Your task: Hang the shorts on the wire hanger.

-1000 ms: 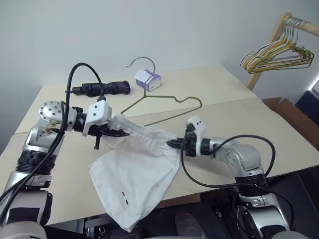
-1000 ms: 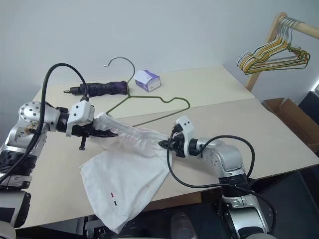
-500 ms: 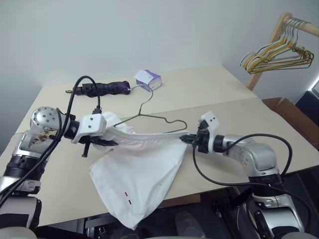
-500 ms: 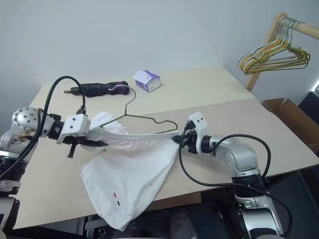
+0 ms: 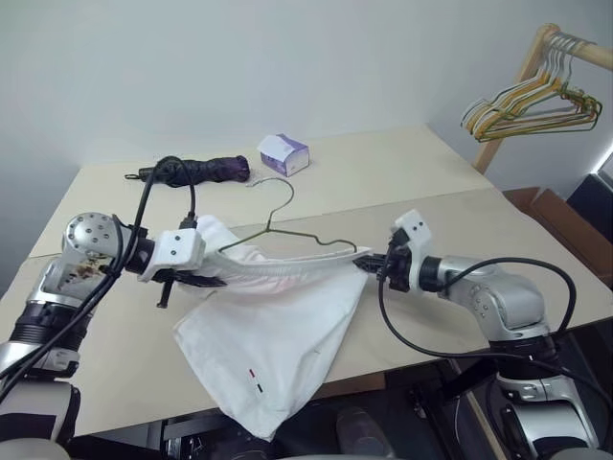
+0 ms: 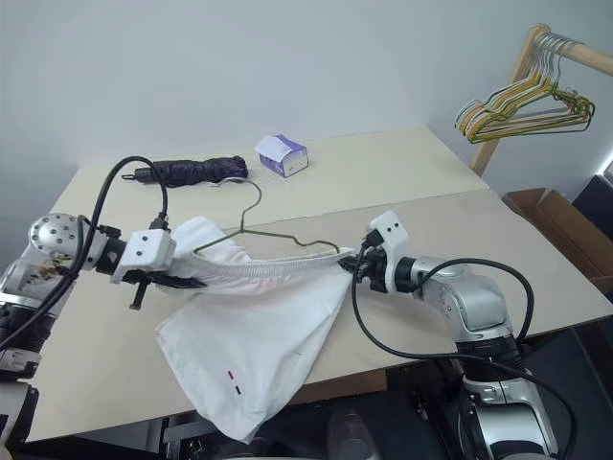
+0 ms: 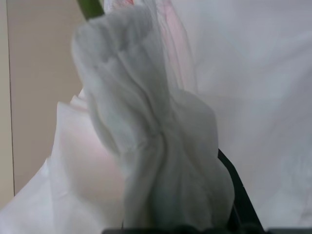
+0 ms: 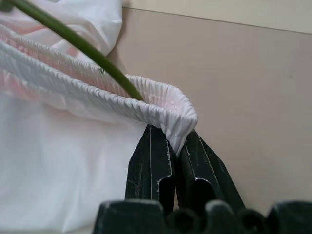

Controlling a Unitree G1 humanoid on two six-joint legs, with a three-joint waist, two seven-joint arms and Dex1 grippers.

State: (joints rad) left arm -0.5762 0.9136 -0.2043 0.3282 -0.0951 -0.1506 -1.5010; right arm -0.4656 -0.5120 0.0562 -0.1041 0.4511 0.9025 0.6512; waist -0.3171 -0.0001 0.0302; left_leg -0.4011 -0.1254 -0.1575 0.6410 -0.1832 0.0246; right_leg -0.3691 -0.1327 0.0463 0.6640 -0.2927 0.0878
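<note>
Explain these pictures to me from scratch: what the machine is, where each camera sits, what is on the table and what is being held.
This is a humanoid robot with two arms, each ending in a two-fingered black gripper. The two wide pictures come from cameras on its head, looking down over its arms. The two close-ups come from a camera on each wrist, looking along that gripper's fingers.

On the beige table lie a folded dark umbrella and a small white-and-purple box. A rack of spare hangers stands beyond the table's right end.

The left gripper and the right gripper are each shut on one end of the waistband of the white shorts, stretching it between them. The thin wire hanger sits at the waistband, its hook pointing up; the right wrist view shows its wire running inside the elastic.
</note>
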